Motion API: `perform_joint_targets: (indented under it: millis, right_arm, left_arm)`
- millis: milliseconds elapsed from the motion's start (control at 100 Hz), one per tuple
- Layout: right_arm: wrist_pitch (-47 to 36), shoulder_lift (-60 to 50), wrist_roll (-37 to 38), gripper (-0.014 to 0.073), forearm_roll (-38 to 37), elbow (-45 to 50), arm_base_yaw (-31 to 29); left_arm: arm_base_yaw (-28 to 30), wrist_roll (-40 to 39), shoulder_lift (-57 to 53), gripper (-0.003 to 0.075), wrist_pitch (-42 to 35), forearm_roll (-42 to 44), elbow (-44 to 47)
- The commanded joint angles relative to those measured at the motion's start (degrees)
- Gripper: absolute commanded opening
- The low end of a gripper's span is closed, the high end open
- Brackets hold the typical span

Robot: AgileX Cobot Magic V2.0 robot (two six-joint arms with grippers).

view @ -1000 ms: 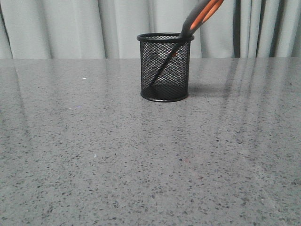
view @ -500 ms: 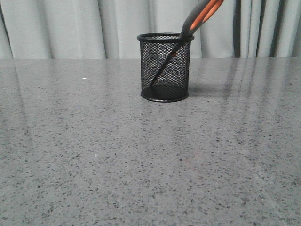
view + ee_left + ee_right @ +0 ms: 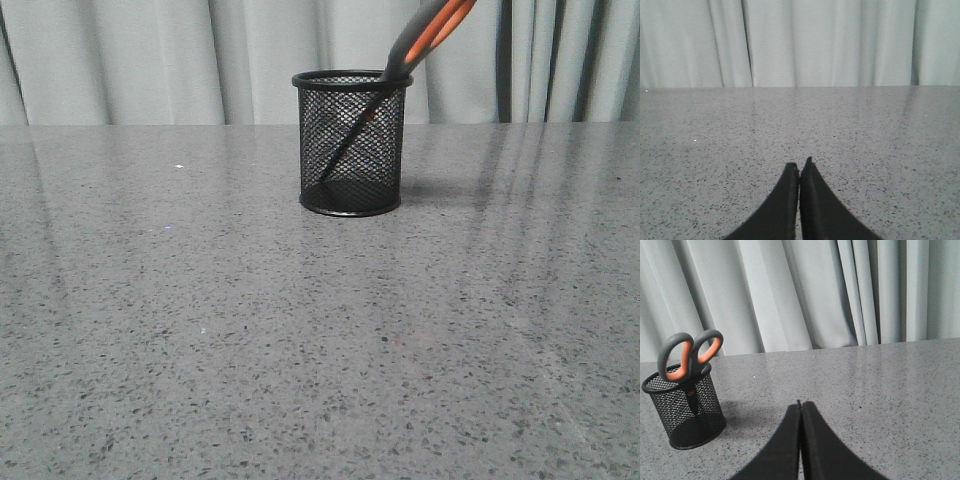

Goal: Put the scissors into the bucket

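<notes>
Both grippers, left [image 3: 799, 167] and right [image 3: 800, 407], are clenched on nothing.
You see the scissors [image 3: 425, 35] standing tilted in the bucket [image 3: 351, 142], blades down inside, handles leaning on the rim, well apart from either gripper on the table [image 3: 250, 330].

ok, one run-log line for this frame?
scissors: blades down in bucket, handles leaning over rim | left gripper: shut, empty, over table | right gripper: shut, empty, clear of bucket
</notes>
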Motion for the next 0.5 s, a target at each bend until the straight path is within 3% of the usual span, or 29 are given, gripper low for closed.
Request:
perform_joint_targets:
  millis: [0, 180, 280, 370, 490]
  right_arm:
    - [-4.37, 0.46, -0.39, -0.0051, -0.17, -1.57, -0.30]
    - [-3.72, 0.34, -0.39, -0.0051, -1.23, -1.57, -0.39]
    - [1.97, -1.54, 1.40, -0.0051, -11.02, -1.57, -1.45]
    - [7.42, -3.59, 8.38, -0.0051, -17.32, -1.57, -4.44]
    - [6.28, -7.29, 10.53, -0.0051, -23.73, 1.51, -6.34]
  left_arm:
    - [-0.52, -0.63, -1.48, -0.0021, -4.46, -0.11, 1.51]
    - [-0.52, -0.63, -1.48, -0.0021, -4.46, -0.11, 1.51]
    - [-0.52, -0.63, -1.48, -0.0021, -4.46, -0.11, 1.51]
    - [-0.52, -0.63, -1.48, -0.0021, -4.46, -0.11, 1.51]
    - [-0.52, -0.63, -1.48, -0.0021, -4.46, -0.11, 1.51]
